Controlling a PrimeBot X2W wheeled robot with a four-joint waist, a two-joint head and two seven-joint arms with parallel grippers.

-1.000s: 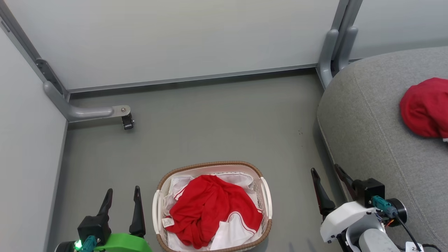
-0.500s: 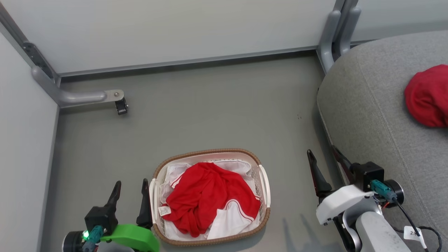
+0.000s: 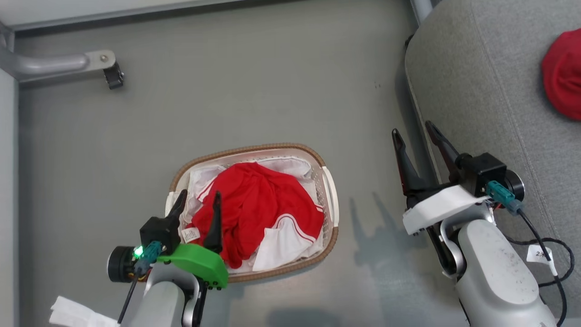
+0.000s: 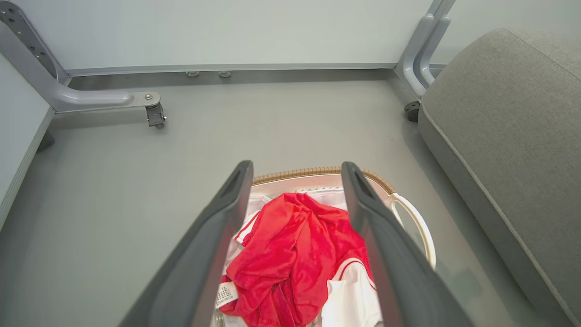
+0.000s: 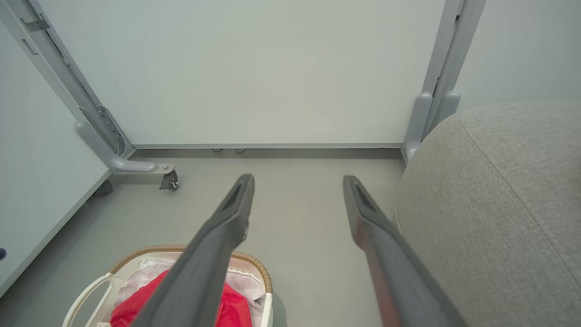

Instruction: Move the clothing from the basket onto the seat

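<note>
Two grippers have their fingers apart and empty: left gripper [image 3: 200, 194] at lower left over the clothing [image 3: 258, 200] in the basket [image 3: 254, 149], right gripper [image 3: 411, 128] just beside the seat [image 3: 476, 68] at right.

In the head view, the red garment [image 3: 563, 72] lying on the seat [image 3: 476, 91] at 2 o'clock is cut by the right edge, and the seat itself runs out past the top and right edges. The left gripper [image 3: 200, 194] and its green housing hide the basket [image 3: 272, 147] rim at its 7 o'clock, and part of the clothing [image 3: 258, 204]. The print on the clothing's white label [image 3: 190, 235] is too small to read. A crumpled white thing [image 3: 72, 313] at 7 o'clock is cut by the bottom edge, and I cannot tell what it is. In the right wrist view, one of the right gripper [image 5: 297, 181] fingers [image 5: 213, 254] covers most of the clothing, and the bottom edge cuts the basket.
</note>
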